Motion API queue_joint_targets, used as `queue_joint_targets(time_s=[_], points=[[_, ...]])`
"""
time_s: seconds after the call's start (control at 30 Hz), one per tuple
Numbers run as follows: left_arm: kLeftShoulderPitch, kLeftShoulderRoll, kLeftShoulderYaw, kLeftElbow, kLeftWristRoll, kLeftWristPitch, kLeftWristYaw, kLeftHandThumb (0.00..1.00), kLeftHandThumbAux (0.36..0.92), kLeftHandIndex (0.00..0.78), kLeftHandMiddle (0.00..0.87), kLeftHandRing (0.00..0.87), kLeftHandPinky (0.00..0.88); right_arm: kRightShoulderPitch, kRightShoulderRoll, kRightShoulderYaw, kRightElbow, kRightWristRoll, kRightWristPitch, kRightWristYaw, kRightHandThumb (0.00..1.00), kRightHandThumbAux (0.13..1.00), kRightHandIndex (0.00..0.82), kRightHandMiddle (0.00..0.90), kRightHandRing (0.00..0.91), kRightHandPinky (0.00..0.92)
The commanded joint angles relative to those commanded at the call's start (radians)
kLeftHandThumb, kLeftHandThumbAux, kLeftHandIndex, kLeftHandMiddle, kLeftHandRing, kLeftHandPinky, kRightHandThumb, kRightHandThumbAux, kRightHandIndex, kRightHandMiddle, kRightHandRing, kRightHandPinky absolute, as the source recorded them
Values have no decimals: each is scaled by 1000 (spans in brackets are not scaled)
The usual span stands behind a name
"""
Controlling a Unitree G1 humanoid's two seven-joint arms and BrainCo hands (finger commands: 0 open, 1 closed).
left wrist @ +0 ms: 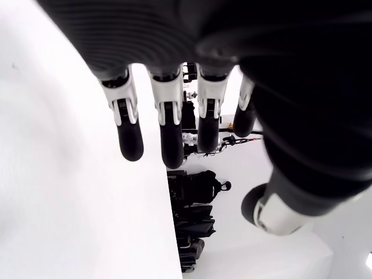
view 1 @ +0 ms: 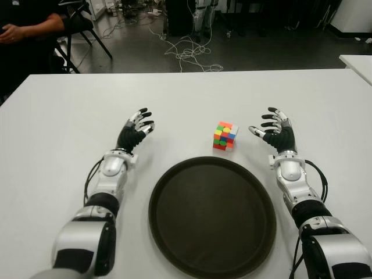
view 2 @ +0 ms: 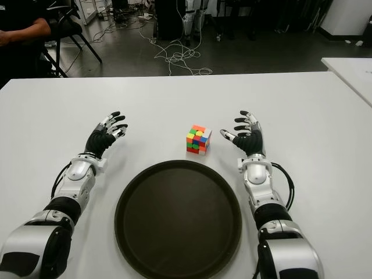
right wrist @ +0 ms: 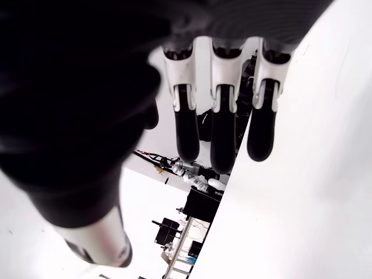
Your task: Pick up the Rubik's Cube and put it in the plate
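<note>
While the cube point(view 1: 225, 136) sits on the desk point(view 1: 58, 128) just beyond the plate point(view 1: 174, 232), both hands, left point(view 1: 136, 132) and right point(view 1: 276, 131), flank it with fingers spread, empty.

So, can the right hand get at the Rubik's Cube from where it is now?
Probably yes. The right hand is open beside the Rubik's Cube, on its right, with only bare table between them. The plate lies nearer the robot and does not block the way.
</note>
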Motion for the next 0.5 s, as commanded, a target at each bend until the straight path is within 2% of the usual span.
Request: queue_joint_targets(time_s=[0.17, 0.3, 0.5], points=[[-3, 1, 1, 3, -1, 0, -4, 172, 700, 97, 160, 184, 206, -7, -9, 4, -7, -13, -18, -22, 105, 826, 206, 312, 338, 367], [-7, 2, 5, 6, -5, 3, -8, 178, 715, 100, 166, 187, 211, -9, -34, 7, -92, -42, -49, -63, 69, 814, 196, 293, 315, 338], [-10, 2, 9, 9, -8, 3, -3, 166, 721, 102, 162, 186, 208, -23, -76, 21, -221, -118, -85, -123, 68, 817, 202, 276, 296, 327]])
